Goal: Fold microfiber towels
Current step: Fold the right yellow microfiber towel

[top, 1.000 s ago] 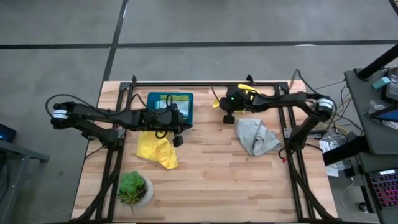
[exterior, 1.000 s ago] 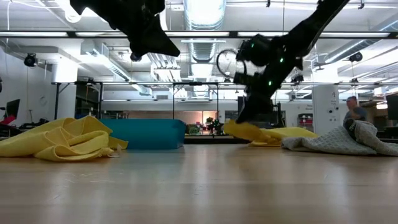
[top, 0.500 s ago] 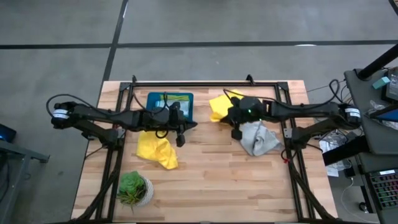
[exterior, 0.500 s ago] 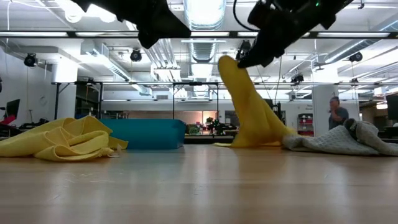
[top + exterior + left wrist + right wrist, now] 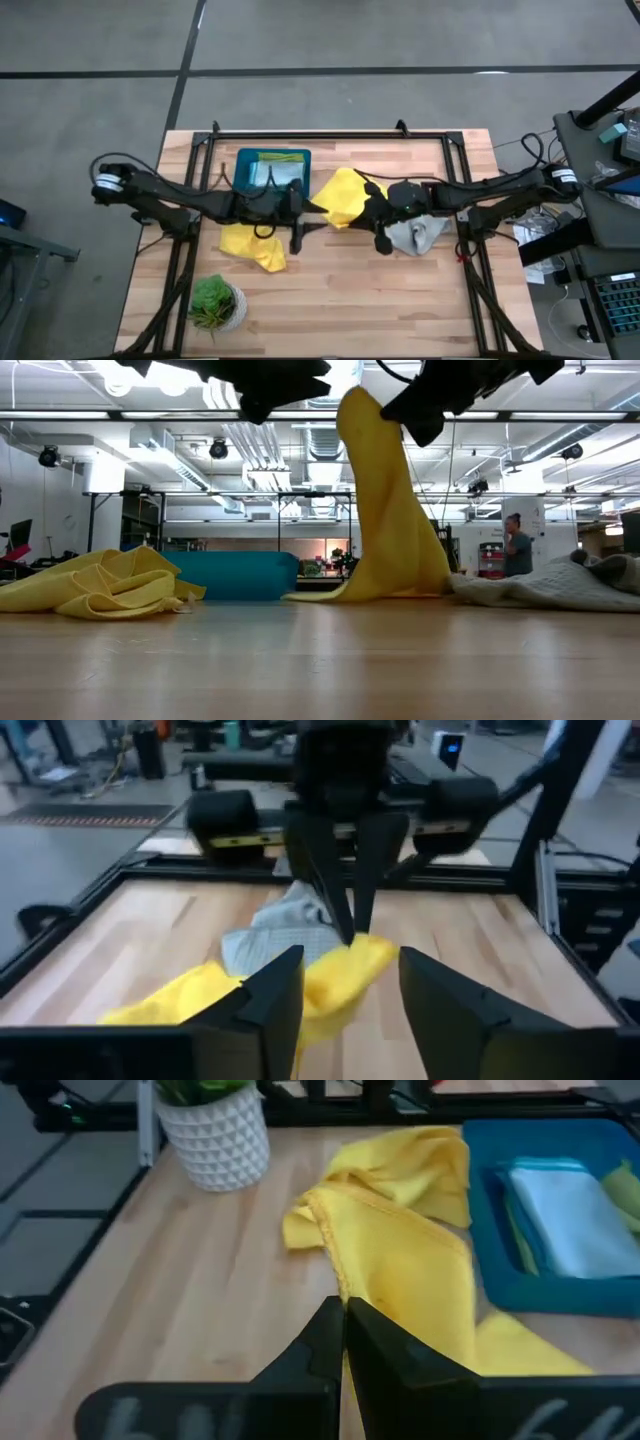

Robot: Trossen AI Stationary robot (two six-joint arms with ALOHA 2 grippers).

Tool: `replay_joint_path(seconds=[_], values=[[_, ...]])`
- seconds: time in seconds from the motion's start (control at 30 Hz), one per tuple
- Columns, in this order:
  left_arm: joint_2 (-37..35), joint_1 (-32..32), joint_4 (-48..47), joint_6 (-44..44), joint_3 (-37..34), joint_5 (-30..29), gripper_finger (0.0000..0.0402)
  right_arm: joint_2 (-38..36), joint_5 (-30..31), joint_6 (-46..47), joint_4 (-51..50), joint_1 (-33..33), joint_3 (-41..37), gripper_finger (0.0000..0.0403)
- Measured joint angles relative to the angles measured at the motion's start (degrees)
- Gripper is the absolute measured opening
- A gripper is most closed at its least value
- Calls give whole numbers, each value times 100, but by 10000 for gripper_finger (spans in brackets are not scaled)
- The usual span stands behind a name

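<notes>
Towel number one, the yellow towel (image 5: 343, 196) in the middle of the table (image 5: 400, 300), is hanging by one corner from the right gripper (image 5: 381, 240), so its long axis runs pretty much straight up and down in the low view, pinched corner up top and the loose end trailing on the wood toward the teal tray (image 5: 297, 157). Right fingers are pressed together on that corner, you can see it clearly in the right wrist view. The left gripper (image 5: 345, 995) sits just across from it with its fingers spread apart, the yellow cloth between and just past them, not gripping anything.

Second yellow towel (image 5: 251, 243) is a crumpled heap near the left arm, just in front of the tray, no real direction to it. The grey towel (image 5: 418, 234) is bunched up right under the right arm. Inside the tray there's a light blue towel (image 5: 562, 1215) with a lime green towel (image 5: 618, 1183) beside it, lying flat-ish.

Potted plant (image 5: 213, 303) sits at the near left corner. A person (image 5: 516, 547) is standing way back in the room. No readable writing or labels anywhere.
</notes>
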Motion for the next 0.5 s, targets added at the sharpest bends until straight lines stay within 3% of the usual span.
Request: replay_joint_path(seconds=[0.23,0.5], values=[[735,-102,695,296,79,14,171,21,4,113,178,159,4,8],[1127,-120,1237,586,107,-1,157,62,7,115,275,155,4,8]])
